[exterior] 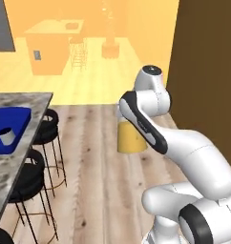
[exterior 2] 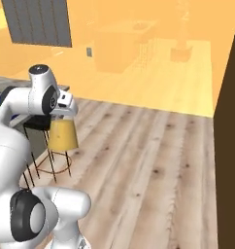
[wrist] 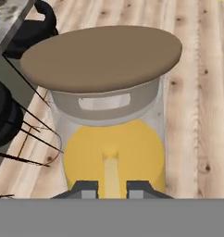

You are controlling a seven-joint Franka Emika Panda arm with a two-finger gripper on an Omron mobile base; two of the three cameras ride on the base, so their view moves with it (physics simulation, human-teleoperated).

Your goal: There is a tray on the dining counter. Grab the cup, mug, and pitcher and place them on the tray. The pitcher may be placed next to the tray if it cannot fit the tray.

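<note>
My tool [wrist: 111, 187] grips the pitcher [wrist: 109, 120], its two dark tips pinched close on the clear glass, and I hold it in the air above the wooden floor [exterior 2: 153, 160]. From the hand view the round brown lid [wrist: 102, 58] sits over the clear neck, with the orange-yellow liquid below it. In the left base view the yellow body of the pitcher [exterior: 129, 138] shows just behind my white forearm; in the right base view it [exterior 2: 62, 133] hangs beneath my wrist, near the black stools [exterior 2: 39, 124]. To my left runs the speckled marble-look desk [exterior: 22, 157], with more black stools [exterior: 34, 174] tucked under its edge. The blue tray [exterior: 12, 121] lies on that desk at the picture's left edge, and the light grey mug [exterior: 6, 136] stands upright inside it. The pitcher is well apart from the tray, out over the floor rather than the desk. A dark brown wall [exterior: 208, 66] rises on my right.
</note>
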